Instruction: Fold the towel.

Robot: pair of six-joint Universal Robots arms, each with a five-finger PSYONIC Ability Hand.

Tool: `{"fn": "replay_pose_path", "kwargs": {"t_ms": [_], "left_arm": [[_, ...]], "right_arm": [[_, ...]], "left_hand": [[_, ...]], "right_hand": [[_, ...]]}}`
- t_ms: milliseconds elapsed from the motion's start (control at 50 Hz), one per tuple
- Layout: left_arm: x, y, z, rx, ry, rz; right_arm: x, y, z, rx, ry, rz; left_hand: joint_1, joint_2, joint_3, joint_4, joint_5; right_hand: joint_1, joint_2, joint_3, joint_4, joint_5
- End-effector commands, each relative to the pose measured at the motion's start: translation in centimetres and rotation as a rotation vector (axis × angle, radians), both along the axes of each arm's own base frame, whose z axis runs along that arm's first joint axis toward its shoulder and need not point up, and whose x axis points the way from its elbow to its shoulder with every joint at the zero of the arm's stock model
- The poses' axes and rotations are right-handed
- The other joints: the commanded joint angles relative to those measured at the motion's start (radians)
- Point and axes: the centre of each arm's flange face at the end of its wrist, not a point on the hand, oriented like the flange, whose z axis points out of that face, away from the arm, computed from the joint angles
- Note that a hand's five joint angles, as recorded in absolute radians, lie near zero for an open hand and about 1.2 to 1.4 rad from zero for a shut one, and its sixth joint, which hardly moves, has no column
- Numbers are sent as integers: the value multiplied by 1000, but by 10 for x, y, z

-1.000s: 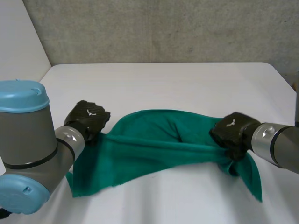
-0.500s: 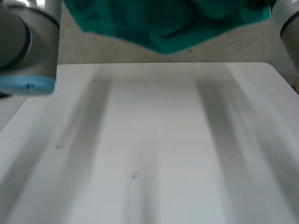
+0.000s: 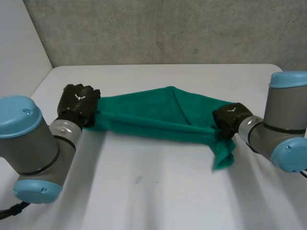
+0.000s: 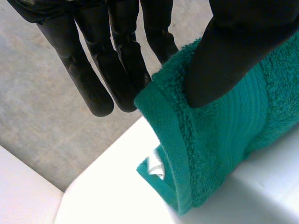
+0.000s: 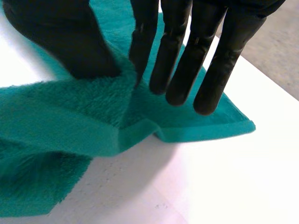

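Green towel (image 3: pixel 158 117) lies bunched into a long band on the white surface (image 3: pixel 144 191), stretched between both arms. Left robot hand (image 3: pixel 79 101) is at one end and pinches the hem between thumb (image 4: pixel 243 56) and straight fingers (image 4: pixel 96 84); a white label (image 4: pixel 156 167) sits just below the grip. Right robot hand (image 3: pixel 229 119) is at the other end, pinching a raised ridge of cloth the same way, thumb against straight fingers, with a loose tail (image 3: pixel 223 155) drooping past it onto the surface.

Step looks like spreading before the fold. To do it well, keep both pinches tight, hold even tension so the band opens flat, and don't fold while the cloth is roped up. The loose tail will likely need sorting first.
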Motion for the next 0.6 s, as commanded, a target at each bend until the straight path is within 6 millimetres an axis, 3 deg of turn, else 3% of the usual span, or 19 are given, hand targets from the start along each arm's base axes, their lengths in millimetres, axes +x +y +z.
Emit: {"fn": "replay_pose_path", "kwargs": {"t_ms": [20,220,380,540,600], "left_arm": [[10,-4,26,-68,29,31],[40,-24,20,-48,17,127],[39,-20,12,-9,20,67],[33,-7,22,17,103,32],[32,-5,26,13,125,28]], "right_arm": [[-15,-6,20,21,-118,-68],[-67,-24,10,52,-81,-205],[-85,-30,12,38,-54,-241],[-67,12,45,-8,-92,-148],[-47,45,62,-56,-122,-29]], "left_hand": [[252,197,206,202,275],[252,197,206,202,275],[252,197,206,202,275],[252,197,206,202,275],[252,197,206,202,275]], "right_hand": [[-360,-561,-565,-582,-563],[-264,-464,-468,-485,-467],[-261,-461,-465,-482,-464],[-296,-497,-500,-517,-499],[-287,-488,-491,-508,-490]]}}
